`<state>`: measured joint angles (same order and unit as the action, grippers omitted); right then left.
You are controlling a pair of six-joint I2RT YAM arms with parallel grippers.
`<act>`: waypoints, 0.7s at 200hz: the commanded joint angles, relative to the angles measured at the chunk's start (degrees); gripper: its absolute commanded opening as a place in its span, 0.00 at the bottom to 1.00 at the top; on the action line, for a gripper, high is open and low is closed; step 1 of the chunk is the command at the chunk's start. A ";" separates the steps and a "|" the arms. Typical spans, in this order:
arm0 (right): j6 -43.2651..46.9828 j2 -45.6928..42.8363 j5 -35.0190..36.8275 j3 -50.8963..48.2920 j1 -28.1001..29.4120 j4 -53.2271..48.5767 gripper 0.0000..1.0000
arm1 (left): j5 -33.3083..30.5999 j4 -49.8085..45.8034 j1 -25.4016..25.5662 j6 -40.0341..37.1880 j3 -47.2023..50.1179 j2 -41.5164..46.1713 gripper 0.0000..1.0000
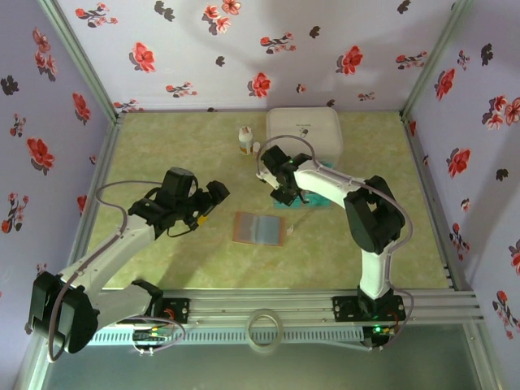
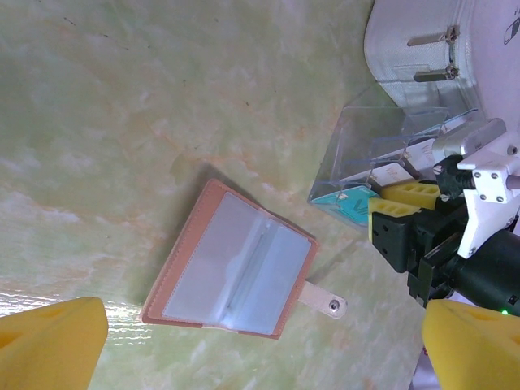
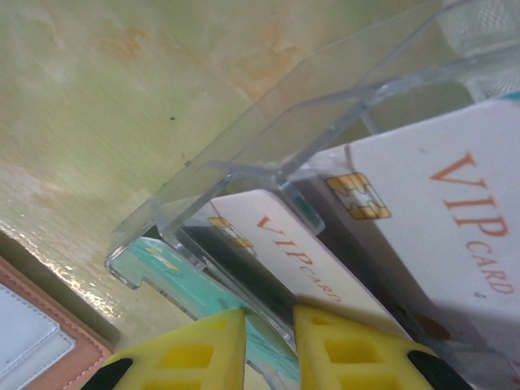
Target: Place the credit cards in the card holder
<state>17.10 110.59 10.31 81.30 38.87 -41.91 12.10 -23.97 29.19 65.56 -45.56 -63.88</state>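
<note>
Two arms work over a pale green marbled table (image 1: 244,268).

**Card holder.** The card holder (image 2: 231,272) lies open and flat near the middle of the table. Its pale blue-grey inner face is up inside a brown stitched border. Its strap tab (image 2: 323,303), which carries a snap, sticks out from one short edge.

**Left arm.** The left fingers (image 2: 57,341) hang to the left of the card holder, spread wide and released. One yellow pad shows at each lower corner of the left wrist view.

**Credit cards.** The credit cards sit just beside the card holder, on the side toward the white box (image 1: 305,130).
- The white cards (image 3: 455,211), printed "VIP CARD" in orange and bearing gold chips, lean tilted inside a clear stand (image 2: 382,134).
- A teal card (image 2: 351,203) leans in the stand's front slot.

**Right arm.** The right fingers (image 3: 203,353) are at the front lip of the clear stand and stand close together with only a narrow gap (a strip of teal and the stand's transparent edge show in that gap). Whether they are clenched on the teal card, on the stand's lip, or on neither cannot be told. A brown corner of the card holder appears at the lower left of the right wrist view.

**Other items.** Two small white bottles (image 1: 244,140) stand upright just left of the white box at the far side of the table, apart from the cards.
</note>
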 commanded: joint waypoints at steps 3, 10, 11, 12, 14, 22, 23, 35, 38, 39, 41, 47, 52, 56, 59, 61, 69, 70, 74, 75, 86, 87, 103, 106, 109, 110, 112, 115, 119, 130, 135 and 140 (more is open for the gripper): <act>-2.38 3.94 -2.85 1.39 1.47 1.48 0.20 | 0.71 1.16 -0.63 -0.69 0.91 -0.11 1.00; -2.55 4.36 -2.57 1.98 1.47 1.48 0.20 | 0.73 1.19 -0.60 -0.61 0.95 -0.09 1.00; -2.58 4.37 -2.57 2.09 1.47 1.52 0.20 | 0.73 1.20 -0.57 -0.61 0.93 -0.10 1.00; -2.59 4.46 -2.53 2.15 1.47 1.50 0.20 | 0.73 1.20 -0.60 -0.61 0.97 -0.10 1.00; -2.66 4.57 -2.49 2.25 1.47 1.49 0.20 | 0.71 1.20 -0.57 -0.61 0.99 -0.11 1.00; -3.01 4.84 -1.95 2.71 1.47 1.67 0.20 | 0.73 1.20 -0.57 -0.53 1.00 -0.04 1.00; -3.11 4.87 -1.95 2.81 1.47 1.66 0.20 | 0.73 1.16 -0.60 -0.52 1.00 -0.03 1.00; -3.21 5.49 -1.39 3.54 1.47 1.67 0.20 | 0.73 1.28 -0.60 -0.43 1.16 -0.02 1.00; -3.26 5.59 -1.41 3.81 1.47 1.54 0.20 | 0.72 1.32 -0.62 -0.36 1.22 0.02 1.00; -3.28 5.64 -1.42 3.88 1.47 1.47 0.20 | 0.73 1.35 -0.62 -0.35 1.24 0.00 1.00; -3.23 5.75 -1.47 4.00 1.47 1.35 0.20 | 0.73 1.42 -0.63 -0.28 1.26 0.05 1.00; -3.28 5.78 -1.52 4.19 1.47 1.01 0.21 | 0.73 1.45 -0.57 -0.16 1.35 0.07 1.00; -3.22 5.78 -1.66 4.23 1.47 0.87 0.21 | 0.73 1.47 -0.61 -0.17 1.35 0.11 1.00; -3.08 5.68 -1.61 4.14 1.47 0.68 0.22 | 0.71 1.47 -0.62 -0.17 1.35 0.07 1.00; -3.07 5.62 -1.68 3.97 1.43 0.55 0.23 | 0.73 1.39 -0.62 -0.17 1.35 0.05 1.00; -3.05 5.52 -1.69 3.89 1.46 0.46 0.24 | 0.73 1.45 -0.58 -0.17 1.40 0.06 1.00; -2.95 5.07 -1.82 3.39 1.47 0.31 0.25 | 0.73 1.52 -0.53 -0.12 1.43 0.22 1.00; -2.91 5.03 -1.85 3.28 1.47 0.28 0.25 | 0.73 1.54 -0.53 -0.15 1.44 0.28 1.00; -2.78 4.73 -1.97 2.97 1.43 0.30 0.26 | 0.73 1.55 -0.54 -0.17 1.49 0.26 1.00; -2.73 4.68 -2.00 2.89 1.45 0.32 0.26 | 0.73 1.51 -0.54 -0.17 1.51 0.25 1.00; -2.62 3.94 -2.09 1.82 1.40 0.34 0.28 | 0.73 1.67 -0.53 -0.17 1.53 0.33 1.00; -2.61 3.85 -2.20 1.79 1.39 0.34 0.28 | 0.73 1.70 -0.53 -0.13 1.53 0.33 1.00; -2.42 2.96 -2.41 0.45 1.38 0.48 0.29 | 0.69 2.08 -0.53 0.00 1.61 0.17 1.00; -2.35 2.80 -2.45 0.23 1.34 0.49 0.29 | 0.73 2.16 -0.54 0.01 1.60 0.09 1.00; -2.34 2.71 -2.40 0.04 1.30 0.46 0.29 | 0.78 2.17 -0.53 0.05 1.60 0.07 1.00; -2.34 2.66 -2.40 -0.02 1.30 0.44 0.29 | 0.80 2.17 -0.53 0.07 1.61 0.07 1.00; -2.32 2.56 -2.40 -0.16 1.29 0.43 0.29 | 0.82 2.23 -0.47 0.09 1.57 0.00 1.00; -2.27 2.52 -2.46 -0.27 1.23 0.43 0.29 | 0.82 2.25 -0.53 0.09 1.55 0.01 1.00; -2.25 2.30 -2.71 -0.50 1.21 0.43 0.29 | 0.82 2.20 -0.45 0.09 1.53 -0.10 1.00; -2.05 2.00 -2.92 -0.99 1.11 0.43 0.29 | 0.82 2.26 -0.45 0.01 1.43 -0.19 1.00; -1.92 1.85 -3.13 -1.22 1.11 0.43 0.28 | 0.82 2.25 -0.44 0.01 1.44 -0.26 1.00; -1.82 1.65 -3.17 -1.39 1.03 0.51 0.28 | 0.82 2.24 -0.44 -0.08 1.43 -0.26 1.00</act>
<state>15.00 112.38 10.11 82.67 39.81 -38.81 12.10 -22.81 29.19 65.58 -44.66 -63.88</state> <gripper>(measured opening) 0.286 0.997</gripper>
